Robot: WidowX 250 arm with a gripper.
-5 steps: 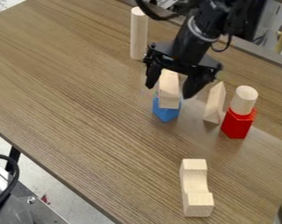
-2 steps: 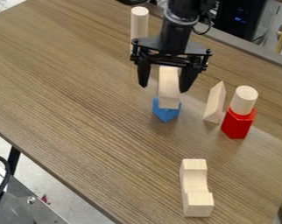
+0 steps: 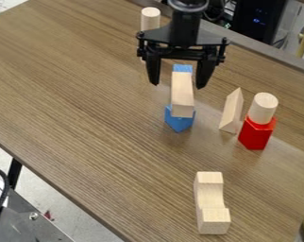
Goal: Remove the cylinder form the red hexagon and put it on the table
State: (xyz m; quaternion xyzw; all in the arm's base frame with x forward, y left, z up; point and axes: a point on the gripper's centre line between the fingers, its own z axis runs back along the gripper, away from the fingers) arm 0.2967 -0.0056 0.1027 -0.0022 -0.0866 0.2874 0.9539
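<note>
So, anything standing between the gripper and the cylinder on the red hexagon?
Yes: the upright wooden wedge stands on the table between the gripper and the cylinder, right beside the red hexagon. A low sideways approach might knock it; coming in from above looks safer.

The upper part of my arm (image 3: 188, 28) is cut off by the top edge. My gripper (image 3: 178, 86) hides much of the tall wooden cylinder (image 3: 150, 18) behind it. A wooden block (image 3: 182, 94) covers the middle of the blue shape (image 3: 179, 123), so I can't tell if that's one piece or two. The left edge crops the black cable (image 3: 4, 191).
</note>
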